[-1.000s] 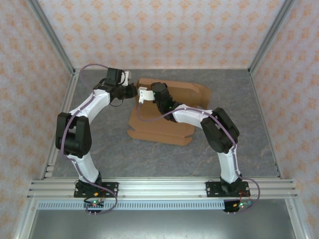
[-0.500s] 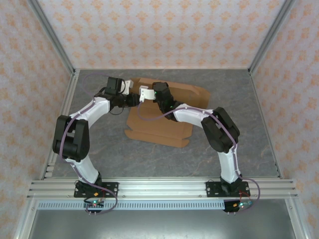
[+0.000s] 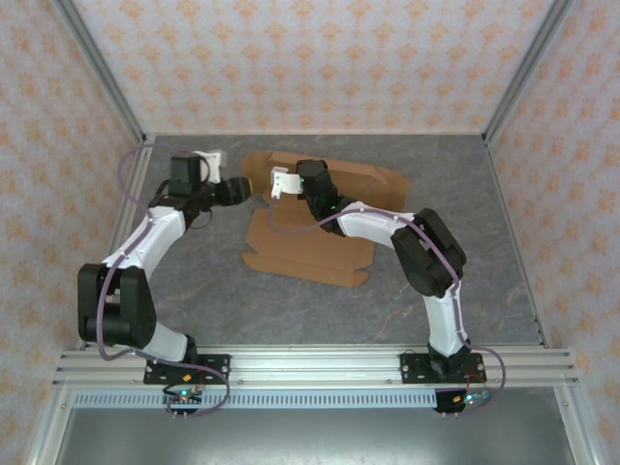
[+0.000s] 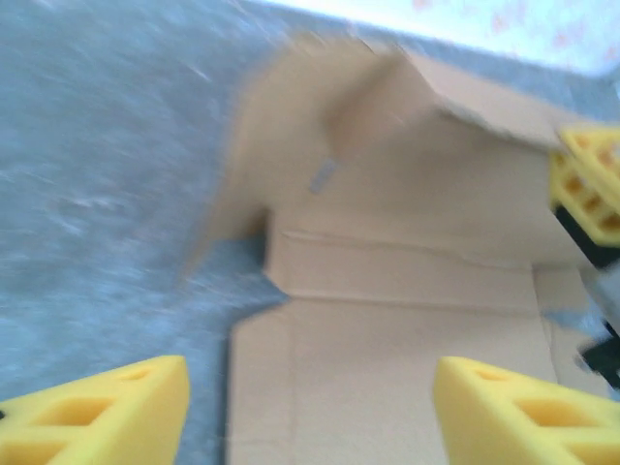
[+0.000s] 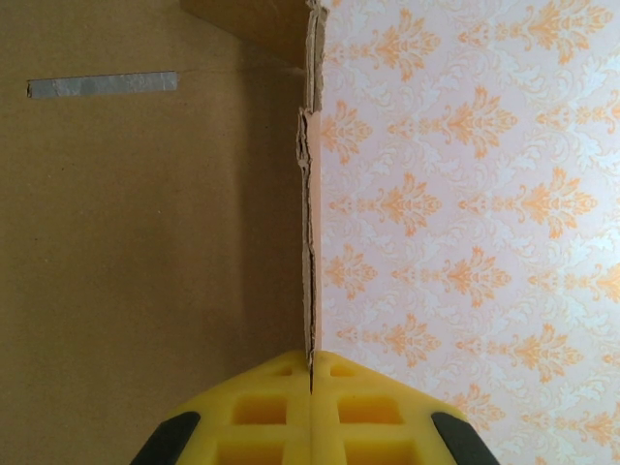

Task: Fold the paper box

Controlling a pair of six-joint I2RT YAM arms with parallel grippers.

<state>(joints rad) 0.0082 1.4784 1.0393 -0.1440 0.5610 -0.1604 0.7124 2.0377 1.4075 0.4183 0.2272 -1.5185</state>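
The plain brown die-cut cardboard paper box [image 3: 308,247] lies far-centre on the grey marbled counter [image 3: 436,203], backed by orange-patterned wallpaper [image 5: 465,194]. The right end effector [image 5: 311,373] is clenched on the box's upright edge. The left end effector [image 4: 310,397] is released, near its far-left corner. A slot is cut through the cardboard.

Matt plain brown cardboard box [image 3: 302,244], fibrous and ragged along the cut edge, with one slot cut in its face. Yellow, porous foam-like pads [image 5: 262,412] on the right gripper [image 5: 311,373]; same matt yellow foam on the left gripper [image 4: 305,378]. Smooth grey marbled table top [image 3: 213,291], low sheen. Brushed silver metal rails [image 3: 320,363]. Glossy white and black plastic arm shells [image 3: 373,221]. Matt orange-patterned paper-like walls [image 3: 320,68].
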